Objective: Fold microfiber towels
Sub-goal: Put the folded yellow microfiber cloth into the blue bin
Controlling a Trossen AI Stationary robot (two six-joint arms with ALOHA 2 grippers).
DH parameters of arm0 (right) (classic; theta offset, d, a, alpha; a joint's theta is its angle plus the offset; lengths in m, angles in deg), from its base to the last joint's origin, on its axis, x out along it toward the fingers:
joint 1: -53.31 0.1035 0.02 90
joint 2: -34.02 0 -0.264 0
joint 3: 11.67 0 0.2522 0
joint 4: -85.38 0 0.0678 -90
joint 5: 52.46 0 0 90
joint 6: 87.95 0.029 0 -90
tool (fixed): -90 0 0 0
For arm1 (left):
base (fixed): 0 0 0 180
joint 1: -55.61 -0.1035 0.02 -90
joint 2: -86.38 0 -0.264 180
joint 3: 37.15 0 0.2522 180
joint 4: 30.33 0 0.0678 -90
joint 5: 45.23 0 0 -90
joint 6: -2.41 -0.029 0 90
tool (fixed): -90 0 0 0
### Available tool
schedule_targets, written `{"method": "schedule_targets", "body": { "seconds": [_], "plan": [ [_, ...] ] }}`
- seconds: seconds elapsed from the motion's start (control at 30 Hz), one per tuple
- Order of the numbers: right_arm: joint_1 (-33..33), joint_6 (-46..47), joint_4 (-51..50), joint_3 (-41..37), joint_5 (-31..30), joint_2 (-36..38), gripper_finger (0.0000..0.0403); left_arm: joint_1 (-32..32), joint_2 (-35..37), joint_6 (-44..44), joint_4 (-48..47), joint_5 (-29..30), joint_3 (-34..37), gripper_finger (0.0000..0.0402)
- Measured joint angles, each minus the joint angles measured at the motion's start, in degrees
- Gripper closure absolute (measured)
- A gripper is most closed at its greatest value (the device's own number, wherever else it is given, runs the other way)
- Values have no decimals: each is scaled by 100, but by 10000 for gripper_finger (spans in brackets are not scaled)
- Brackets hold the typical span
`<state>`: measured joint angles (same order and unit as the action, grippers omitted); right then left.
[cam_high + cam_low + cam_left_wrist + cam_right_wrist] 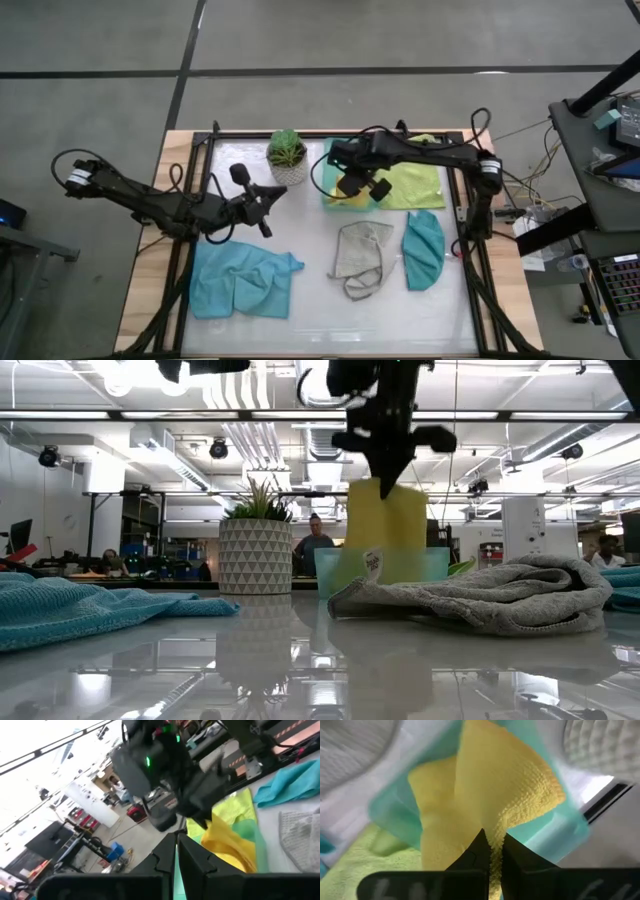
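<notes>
Right gripper [352, 186] over the mint-green tray [327, 178] near the far edge of the table [320, 330], fingers pressed together on the yellow towel [388, 520]. Yellow towel pinched at its top, hanging upright above the tray in the low view, lower part reaching down into the tray; right wrist view confirms cloth caught between the two dark fingertips [482, 851] with the tray below. Lime green towel [415, 182] spread flat beside the tray, toward the far right corner, one edge touching or under the tray. Left gripper [266, 196] raised near the middle of the table's left half, just beside the potted plant [287, 155], fingers pressed together, nothing between them in the left wrist view. Light blue towel [243, 280] crumpled near the front left corner, loosely spread, not folded. Pale grey towel [362, 256] bunched near the table's centre, toward the front edge, a hem strip curling out at its near side. Teal towel [424, 247] folded over into a narrow oval, just beside the grey one on its right, toward the right edge. People visible in the room beyond the far edge, low and left wrist views.
</notes>
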<state>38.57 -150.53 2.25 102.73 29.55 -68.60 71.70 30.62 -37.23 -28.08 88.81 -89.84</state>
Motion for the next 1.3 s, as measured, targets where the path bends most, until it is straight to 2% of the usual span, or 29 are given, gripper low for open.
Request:
{"method": "schedule_targets", "body": {
  "seconds": [0.43, 0.7, 0.93, 1.3],
  "plan": [
    [-661, -303, 1193, 0, -635, -623, 394, 0, 110, -14, 0, 7, 84, 395],
    [-835, -292, 1358, 0, -1026, -977, 394, -2, 238, -13, -2, 86, 160, 395],
    [-898, 111, 1933, 0, -1305, -1241, 393, -39, 258, -13, -5, 107, 180, 395],
    [-947, 462, 1965, 33, -1384, -1237, 318, -39, 258, -9, -2, 106, 181, 395]
  ]
}}
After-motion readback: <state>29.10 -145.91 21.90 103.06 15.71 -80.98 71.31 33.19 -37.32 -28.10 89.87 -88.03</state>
